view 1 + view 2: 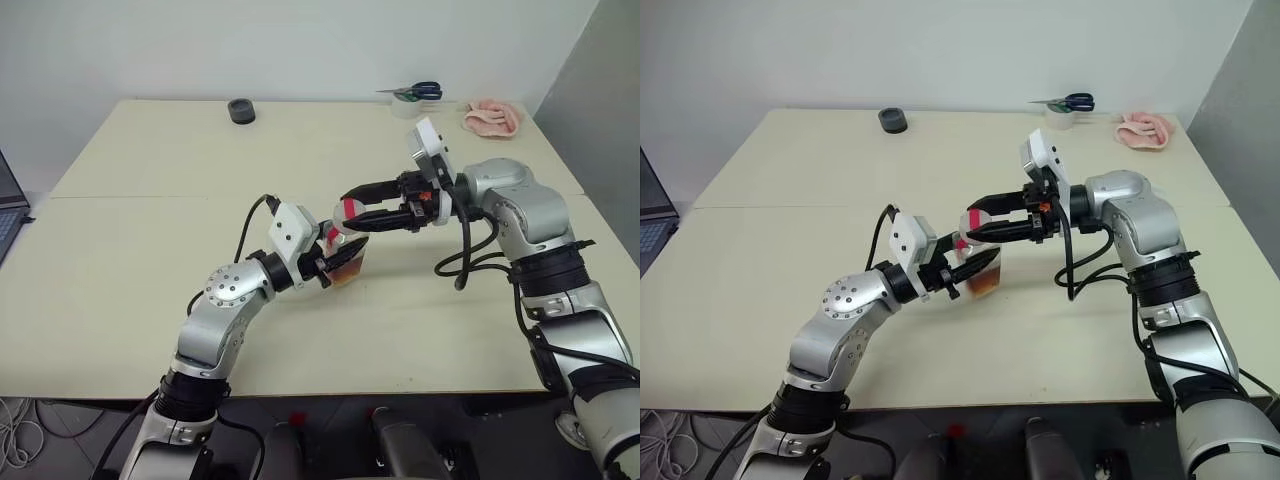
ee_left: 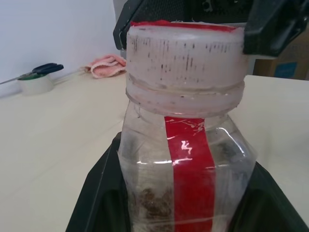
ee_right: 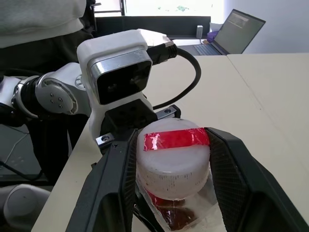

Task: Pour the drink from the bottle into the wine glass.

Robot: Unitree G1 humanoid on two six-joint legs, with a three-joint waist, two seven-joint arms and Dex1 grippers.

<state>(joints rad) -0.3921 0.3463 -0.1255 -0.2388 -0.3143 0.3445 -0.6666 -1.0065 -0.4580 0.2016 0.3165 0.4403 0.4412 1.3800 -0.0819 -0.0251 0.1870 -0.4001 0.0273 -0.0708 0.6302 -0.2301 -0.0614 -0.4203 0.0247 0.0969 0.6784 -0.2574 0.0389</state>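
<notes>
- My left gripper [image 1: 335,262] squeezes the bottle [image 1: 345,262] tight, mid-frame over the table [image 1: 150,200], to keep it still.
- My right gripper [image 1: 352,212] fingers hug the cap [image 3: 174,154], probably to twist it off.
- The drink [image 1: 348,272] sits low inside.

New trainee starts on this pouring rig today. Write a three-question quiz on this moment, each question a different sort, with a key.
1. True or false: the cap is already off the bottle.
2. Which end effector holds the bottle's body?
A. the left end effector
B. the right end effector
C. neither
3. Fill in: on the far edge of the table, blue-handled scissors rest on a roll of ____.

Key
1. False: the cap sits on the neck, with the right end effector's fingers on either side of it.
2. A.
3. Tape, near the pink cloth.
</notes>
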